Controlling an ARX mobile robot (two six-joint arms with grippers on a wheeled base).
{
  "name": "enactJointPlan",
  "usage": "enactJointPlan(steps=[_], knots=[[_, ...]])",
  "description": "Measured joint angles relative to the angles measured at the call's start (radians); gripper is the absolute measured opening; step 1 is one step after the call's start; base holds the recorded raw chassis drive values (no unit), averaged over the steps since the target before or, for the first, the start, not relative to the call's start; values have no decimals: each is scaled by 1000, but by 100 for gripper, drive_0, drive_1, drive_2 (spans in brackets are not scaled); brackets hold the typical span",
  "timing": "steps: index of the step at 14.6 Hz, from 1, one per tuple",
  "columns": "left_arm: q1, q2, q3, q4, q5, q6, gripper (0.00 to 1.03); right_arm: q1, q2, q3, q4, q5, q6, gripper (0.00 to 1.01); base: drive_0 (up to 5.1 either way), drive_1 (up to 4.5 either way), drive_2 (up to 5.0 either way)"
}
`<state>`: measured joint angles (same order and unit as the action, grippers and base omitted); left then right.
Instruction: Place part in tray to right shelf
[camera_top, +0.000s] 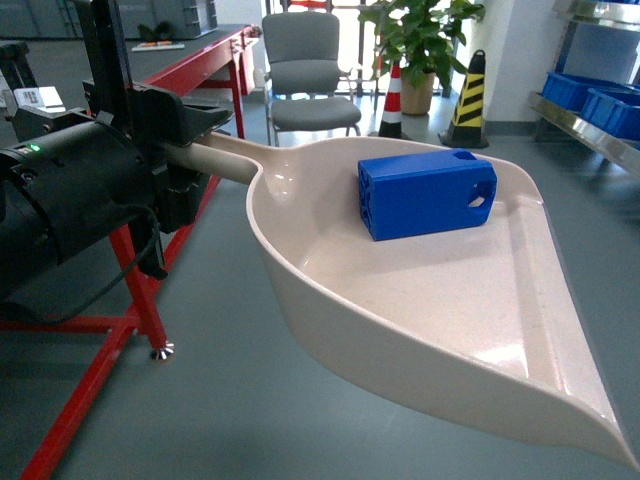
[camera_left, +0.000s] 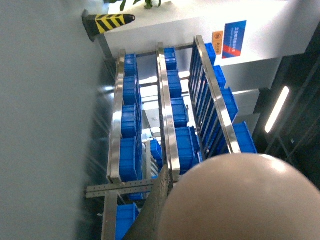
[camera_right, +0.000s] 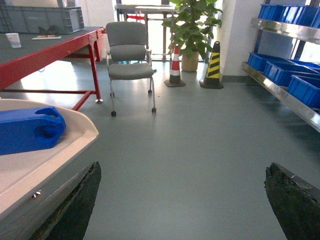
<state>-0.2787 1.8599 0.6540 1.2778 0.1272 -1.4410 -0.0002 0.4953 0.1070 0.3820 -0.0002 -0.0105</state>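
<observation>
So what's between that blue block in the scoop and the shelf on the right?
In the head view, only the tray wall and bare grey floor separate the part from the shelf.

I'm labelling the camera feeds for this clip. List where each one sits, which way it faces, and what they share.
Head: on the robot, slanting down over the beige plastic dustpan-shaped tray holding the small bright-blue plastic block; the left gripper clamps the tray's handle.
Left wrist: on the left arm, rotated, looking past the tray's rounded back at the stainless-steel shelf with blue crates.
Right wrist: on the right arm, level across the grey floor toward a grey chair; its open black fingers frame the bottom.
Shared: all show the tray; head and right wrist show the block.
</observation>
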Motion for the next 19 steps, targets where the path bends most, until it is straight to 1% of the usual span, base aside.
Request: enactJointPlan(steps=[19], knots=[[0, 0, 0, 2, 0, 0, 12, 0, 0, 0, -2, 0, 0, 98, 7, 440, -427]])
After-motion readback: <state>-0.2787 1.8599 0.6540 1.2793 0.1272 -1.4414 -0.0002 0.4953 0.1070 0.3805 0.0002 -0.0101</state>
